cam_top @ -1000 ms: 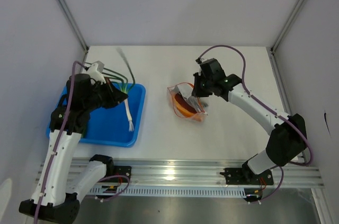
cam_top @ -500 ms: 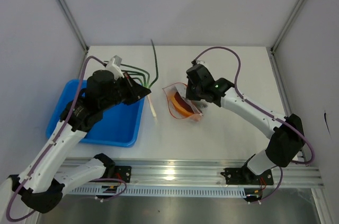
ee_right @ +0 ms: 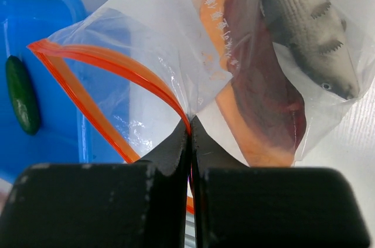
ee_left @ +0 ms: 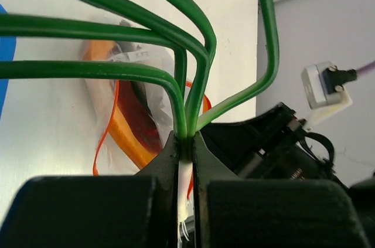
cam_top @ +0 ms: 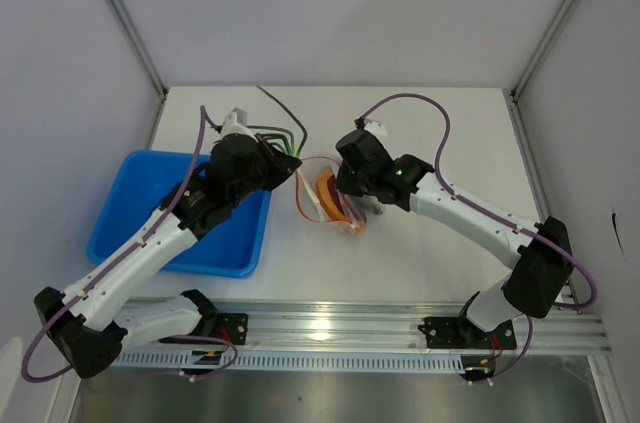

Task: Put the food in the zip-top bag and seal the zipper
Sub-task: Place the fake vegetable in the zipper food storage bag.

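White shells (cam_top: 135,263), black joints (cam_top: 533,268) and purple cables (cam_top: 415,97) are seen on both arms (cam_top: 470,205), and the left gripper (ee_left: 186,140) and right gripper (ee_right: 189,126) are black.

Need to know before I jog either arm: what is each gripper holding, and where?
Left gripper clamps the long thin dark-green stalks at their pale base. Right gripper pinches the clear plastic bag by its red-orange zipper strip.

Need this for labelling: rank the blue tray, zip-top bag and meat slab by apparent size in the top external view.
Largest to smallest:
1. blue tray
2. zip-top bag
3. meat slab, inside the bag and partly hidden
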`<state>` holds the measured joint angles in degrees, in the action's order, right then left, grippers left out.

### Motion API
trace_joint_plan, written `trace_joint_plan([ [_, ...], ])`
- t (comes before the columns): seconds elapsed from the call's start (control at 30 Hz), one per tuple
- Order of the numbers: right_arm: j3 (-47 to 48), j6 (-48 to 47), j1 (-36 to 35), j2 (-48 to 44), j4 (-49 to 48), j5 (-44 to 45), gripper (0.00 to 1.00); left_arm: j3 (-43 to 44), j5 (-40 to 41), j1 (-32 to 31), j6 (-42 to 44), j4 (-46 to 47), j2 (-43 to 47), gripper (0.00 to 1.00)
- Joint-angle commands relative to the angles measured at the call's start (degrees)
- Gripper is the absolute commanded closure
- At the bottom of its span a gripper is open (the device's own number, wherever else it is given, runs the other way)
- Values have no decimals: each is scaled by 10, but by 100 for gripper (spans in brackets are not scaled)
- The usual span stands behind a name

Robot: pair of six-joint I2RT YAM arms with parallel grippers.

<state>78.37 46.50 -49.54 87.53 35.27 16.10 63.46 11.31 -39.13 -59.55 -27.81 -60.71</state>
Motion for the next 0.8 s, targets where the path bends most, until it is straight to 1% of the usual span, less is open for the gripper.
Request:
trace_joint_plan([
  [0.0, 35, 33, -6, -28, -20, -6, 100, -11, 49, -9, -3, 60, -5, 99],
  [0.13, 39, 36, -20, -31, -24, -8, 100, -9, 78, -18, 8, 63, -34, 99],
  [0.3, 34, 44, -30, -31, -23, 0, 100, -5, 78, -26, 4, 59, -67, 99],
  [0.47, 32, 56, -37, -34, -36, -13, 100, -14, 96, -35, 1, 68, -84, 99],
  [0.57, 33, 57, -38, -39, -38, -9, 100, -18, 84, -37, 8, 72, -94, 100],
  [0.77, 33, 58, -38, -42, -44, 7, 100, -17, 4, -38, 24, 59, -129, 99],
])
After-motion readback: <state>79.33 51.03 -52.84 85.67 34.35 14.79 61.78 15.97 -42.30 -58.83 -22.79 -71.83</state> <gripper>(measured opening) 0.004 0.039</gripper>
